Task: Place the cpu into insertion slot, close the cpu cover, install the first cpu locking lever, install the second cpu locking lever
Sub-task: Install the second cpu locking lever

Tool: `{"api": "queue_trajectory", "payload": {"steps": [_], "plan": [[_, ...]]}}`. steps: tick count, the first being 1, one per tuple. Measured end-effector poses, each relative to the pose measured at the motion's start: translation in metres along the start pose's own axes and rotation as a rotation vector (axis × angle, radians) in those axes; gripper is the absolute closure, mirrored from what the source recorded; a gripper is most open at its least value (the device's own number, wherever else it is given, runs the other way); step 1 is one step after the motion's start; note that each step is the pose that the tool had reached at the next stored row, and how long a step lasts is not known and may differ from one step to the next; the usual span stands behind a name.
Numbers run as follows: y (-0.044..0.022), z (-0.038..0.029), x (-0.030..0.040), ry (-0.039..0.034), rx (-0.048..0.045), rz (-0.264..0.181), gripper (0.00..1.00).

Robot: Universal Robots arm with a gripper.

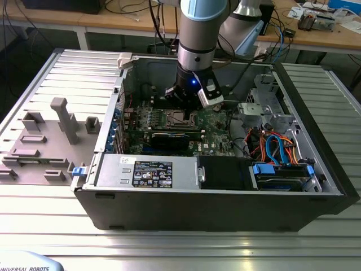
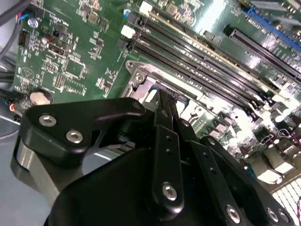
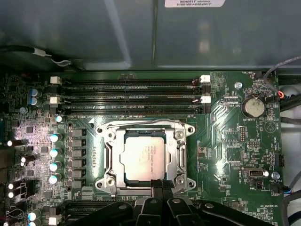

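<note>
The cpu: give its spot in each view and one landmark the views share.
Exterior view: the cpu sits mid-motherboard, just below the gripper.
First wrist view: it fills the metal socket frame, just past the gripper's tips.
Second wrist view: I cannot pick it out behind the gripper.
Shared landmark: the long black memory slots beside the socket.

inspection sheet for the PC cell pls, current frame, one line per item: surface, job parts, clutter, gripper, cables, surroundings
Surface: ribbed metal table carrying an open computer case with the green motherboard inside.
Job's things: the cpu lies in the insertion slot; the cpu cover frames it, and whether it is locked cannot be told.
Clutter: grey fixture blocks on the table at the exterior view's left.
Grippers: the gripper is at the socket's edge; jaws close together, holding nothing that can be made out.
Cables: orange and blue cables in the case, at the exterior view's right.
Surroundings: wooden benches behind.
</note>
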State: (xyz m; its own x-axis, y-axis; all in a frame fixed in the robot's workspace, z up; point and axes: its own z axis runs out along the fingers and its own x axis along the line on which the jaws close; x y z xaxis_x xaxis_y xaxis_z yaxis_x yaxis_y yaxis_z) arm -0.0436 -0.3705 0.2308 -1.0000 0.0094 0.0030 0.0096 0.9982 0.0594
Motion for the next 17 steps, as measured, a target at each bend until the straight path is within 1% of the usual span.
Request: {"api": "queue_trajectory", "payload": {"steps": [3,4,5,6,8,10,11,12,13,14,15,16,17], "plan": [[-0.0005,0.0,0.0,0.0,0.0,0.0,0.89],[-0.0056,-0.0035,-0.0001,0.0011,0.0034,0.0,0.89],[-0.0053,-0.0083,0.0,0.0019,0.0038,0.0,0.89],[-0.0054,-0.0104,0.0,0.0023,0.0039,0.0,0.89],[-0.0079,-0.0106,-0.0001,0.0024,0.0035,0.0,0.89],[-0.014,-0.0109,-0.0001,0.0025,-0.0013,0.0,0.89],[-0.0186,-0.0111,-0.0002,0.0025,-0.0078,0.0,0.89],[-0.0215,-0.0113,-0.0002,0.0027,-0.0175,0.0,0.89],[-0.0226,-0.0114,0.0,0.0028,-0.0276,0.0,0.89],[-0.0233,-0.0113,0.0014,0.003,-0.0499,0.0,0.89],[-0.0266,-0.0113,0.0044,0.0033,-0.0724,-0.001,0.89],[-0.0301,-0.0115,0.0047,0.0033,-0.0733,0.0,0.89],[-0.0353,-0.0118,0.0051,0.0032,-0.0735,0.0,0.89]]}}
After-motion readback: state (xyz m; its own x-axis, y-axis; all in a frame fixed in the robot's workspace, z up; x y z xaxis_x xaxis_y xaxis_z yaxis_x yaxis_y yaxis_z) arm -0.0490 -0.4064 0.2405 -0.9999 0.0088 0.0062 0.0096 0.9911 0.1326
